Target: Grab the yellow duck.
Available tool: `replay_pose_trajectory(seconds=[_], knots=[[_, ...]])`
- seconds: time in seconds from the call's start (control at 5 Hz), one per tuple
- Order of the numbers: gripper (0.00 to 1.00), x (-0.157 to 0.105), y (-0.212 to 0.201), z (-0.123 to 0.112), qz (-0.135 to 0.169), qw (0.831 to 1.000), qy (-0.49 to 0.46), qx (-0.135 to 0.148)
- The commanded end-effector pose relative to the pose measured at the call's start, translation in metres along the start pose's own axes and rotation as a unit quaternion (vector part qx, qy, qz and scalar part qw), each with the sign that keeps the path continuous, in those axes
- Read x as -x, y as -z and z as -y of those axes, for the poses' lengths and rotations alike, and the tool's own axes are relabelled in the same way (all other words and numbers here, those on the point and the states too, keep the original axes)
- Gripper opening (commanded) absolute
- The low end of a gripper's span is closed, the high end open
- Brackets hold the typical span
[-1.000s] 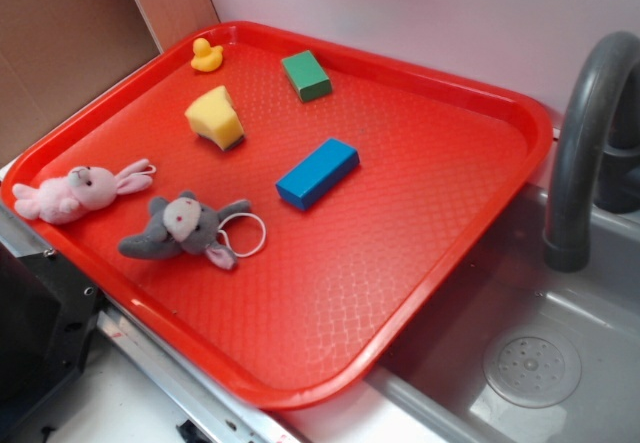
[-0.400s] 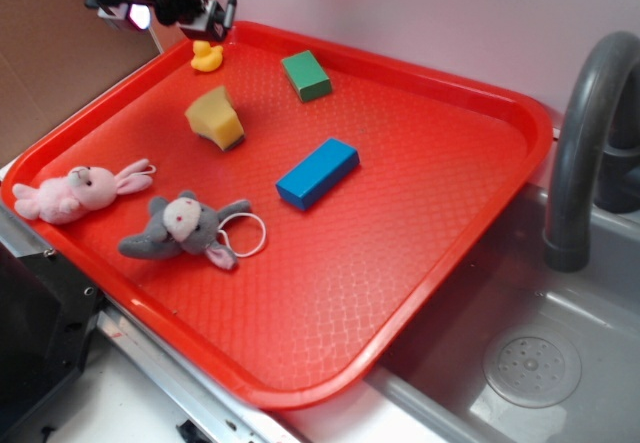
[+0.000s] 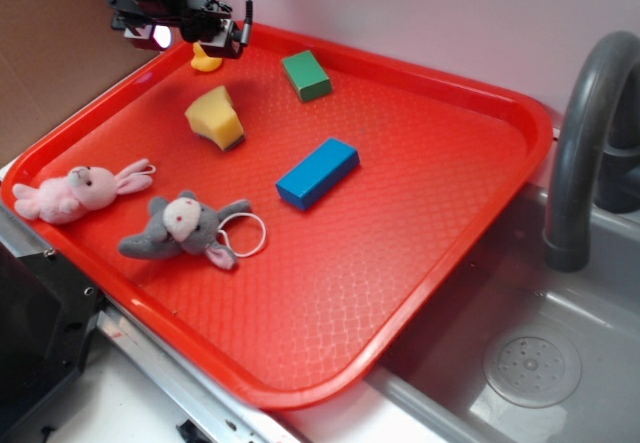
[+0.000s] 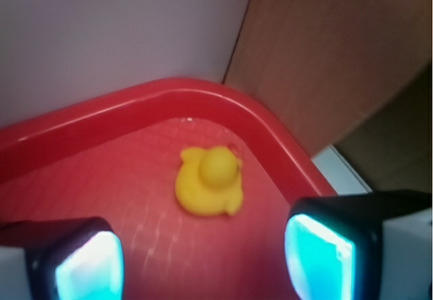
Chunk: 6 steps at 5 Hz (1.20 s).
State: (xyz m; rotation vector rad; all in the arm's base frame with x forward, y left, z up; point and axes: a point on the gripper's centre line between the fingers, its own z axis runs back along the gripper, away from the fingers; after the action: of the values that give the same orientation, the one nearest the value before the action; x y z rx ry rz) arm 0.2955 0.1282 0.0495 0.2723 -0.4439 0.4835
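The yellow duck [image 3: 205, 60] sits in the far left corner of the red tray [image 3: 420, 243], partly hidden behind my gripper [image 3: 195, 31] in the exterior view. In the wrist view the duck [image 4: 210, 181] lies on the tray floor just ahead of my gripper [image 4: 203, 263]. The two fingertips [image 4: 318, 256] are wide apart with nothing between them. The gripper hovers above the duck and does not touch it.
A yellow wedge sponge [image 3: 216, 117], a green block [image 3: 306, 75] and a blue block [image 3: 317, 173] lie on the tray. A pink bunny [image 3: 75, 192] and a grey plush [image 3: 185, 226] lie near its front left. A sink with a grey faucet [image 3: 585, 143] is at the right. A brown wall [image 4: 338, 63] stands behind the tray corner.
My gripper has come in from the top left and moved right and down over the duck. The duck and the other things have not moved.
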Motion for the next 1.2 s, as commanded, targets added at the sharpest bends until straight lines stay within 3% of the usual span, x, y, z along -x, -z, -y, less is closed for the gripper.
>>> replay_pose_trajectory(seconds=[0.0, 0.2, 0.4, 0.6, 0.8, 1.0], knots=[[1.00, -0.031, 0.014, -0.022, 0.015, 1.000, -0.023, 0.003], [1.00, -0.030, 0.031, -0.020, -0.022, 0.999, -0.023, 0.018], [0.00, -0.022, 0.040, -0.016, -0.043, 0.999, -0.016, 0.023], [0.00, -0.018, 0.038, -0.014, -0.052, 0.998, -0.006, 0.029], [0.00, -0.015, 0.016, -0.009, -0.065, 0.997, 0.035, 0.014], [0.00, 0.001, -0.043, 0.013, -0.119, 0.982, 0.147, -0.006]])
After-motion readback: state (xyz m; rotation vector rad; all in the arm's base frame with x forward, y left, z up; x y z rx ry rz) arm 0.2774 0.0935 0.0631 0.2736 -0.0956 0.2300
